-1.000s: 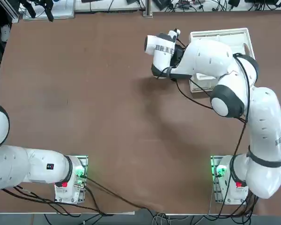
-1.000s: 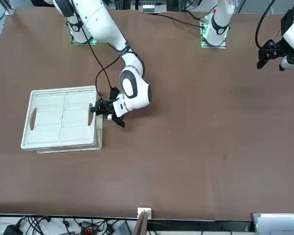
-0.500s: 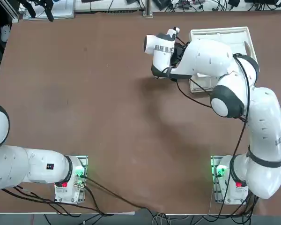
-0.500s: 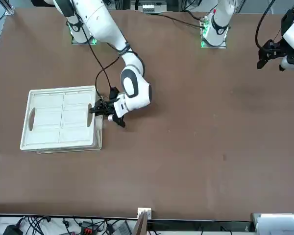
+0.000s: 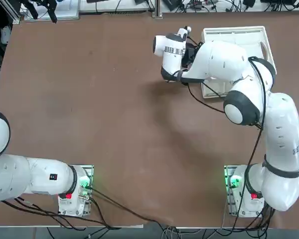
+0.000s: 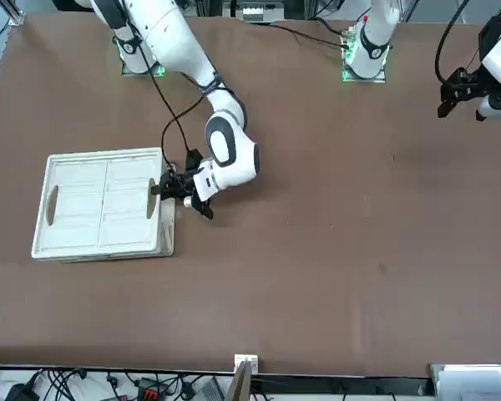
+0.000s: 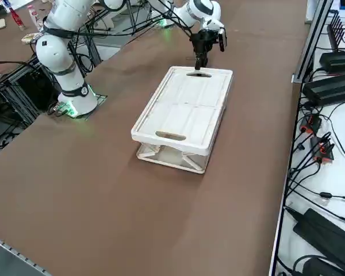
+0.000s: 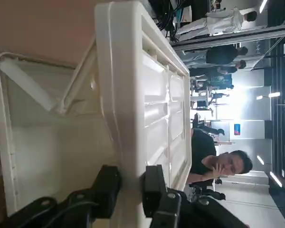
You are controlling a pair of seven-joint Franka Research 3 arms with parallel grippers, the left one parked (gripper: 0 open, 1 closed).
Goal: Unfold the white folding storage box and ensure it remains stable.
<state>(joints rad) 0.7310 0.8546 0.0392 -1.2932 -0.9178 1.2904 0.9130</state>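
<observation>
**A:** What are you seeing, view by view?

**B:** Top view: your white folding storage box is in the upper right of the frame, partly covered by your right arm.

Front view: box is left of centre, and the arm comes down to its near-centre end. Probably smart, since that end has a handle hole and a rim to grab.

**A:** And the right side view?

**B:** Upper middle of the frame. Your right gripper is at the box's far end. The top section sits raised over the base, with slanted struts between, so I'd call it partly unfolded.

**A:** Wrist view?

**B:** Your fingers are clamped on the rim, one each side. Guessing that's to pull the top up while the base rests on the table. Ease off too soon and it might fold back down, imo.
</observation>
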